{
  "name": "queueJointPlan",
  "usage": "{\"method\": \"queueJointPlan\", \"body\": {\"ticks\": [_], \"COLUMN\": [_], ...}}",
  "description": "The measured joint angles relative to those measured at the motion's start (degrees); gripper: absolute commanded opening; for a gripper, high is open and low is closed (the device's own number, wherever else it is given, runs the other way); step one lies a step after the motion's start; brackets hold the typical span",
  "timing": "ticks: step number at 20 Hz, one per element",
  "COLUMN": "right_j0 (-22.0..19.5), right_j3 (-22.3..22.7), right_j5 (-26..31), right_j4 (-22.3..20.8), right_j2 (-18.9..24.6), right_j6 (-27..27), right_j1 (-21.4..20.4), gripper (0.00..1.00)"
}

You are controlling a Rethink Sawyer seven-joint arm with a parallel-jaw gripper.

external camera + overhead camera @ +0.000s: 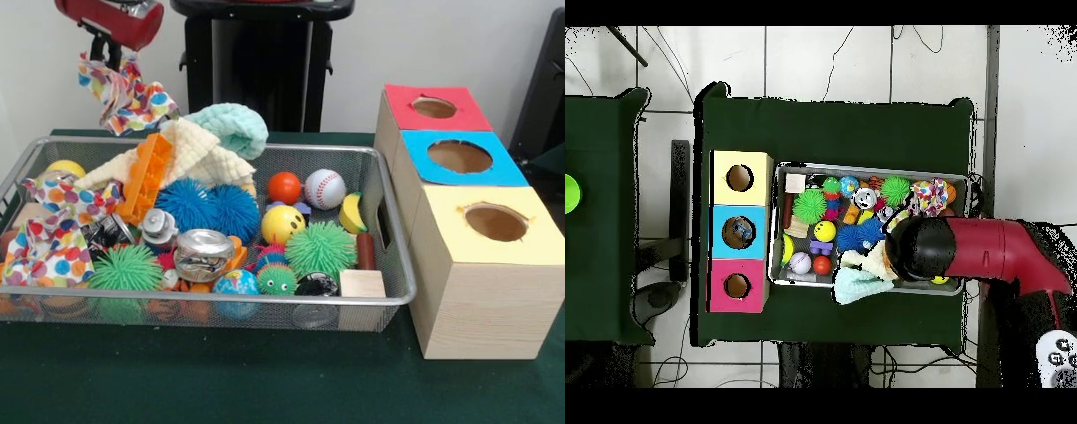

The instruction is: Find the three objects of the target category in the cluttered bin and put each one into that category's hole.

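The wire mesh bin point(221, 299) is full of toys and cloths. My gripper point(113, 55) hangs above its far left corner, shut on a spotted, many-coloured cloth point(124, 95) that dangles clear of the clutter. One small see-through bottle-like piece point(159, 226) with a grey top stands left of the middle, beside a crushed silver can point(203, 253). I can make out no other see-through pieces. The blue-topped box's hole point(459, 156) is right of the bin. In the overhead view something pale glints inside this hole point(738, 232), and my arm point(965, 250) covers the bin's point(865, 166) right part.
A red-topped box point(433, 107) and a yellow-topped box point(496, 222) flank the blue one. In the bin lie spiky green point(320, 247) and blue point(210, 208) balls, a baseball point(325, 188), an orange block point(146, 177), pale cloths point(225, 132) and a second spotted cloth point(53, 238).
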Motion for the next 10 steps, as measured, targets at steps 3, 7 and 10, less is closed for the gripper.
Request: {"method": "queueJointPlan", "body": {"ticks": [3,7,10], "right_j0": [0.1,1.1,2.6], "right_j3": [1.4,5.2,7.6], "right_j5": [-0.1,-1.5,-3.4], "right_j4": [0.9,4.0,5.6], "right_j2": [0.0,0.0,0.0], "right_j6": [0.0,0.0,0.0], "right_j1": [-0.3,-0.7,-0.8], "gripper": [0.00,0.00,0.00]}}
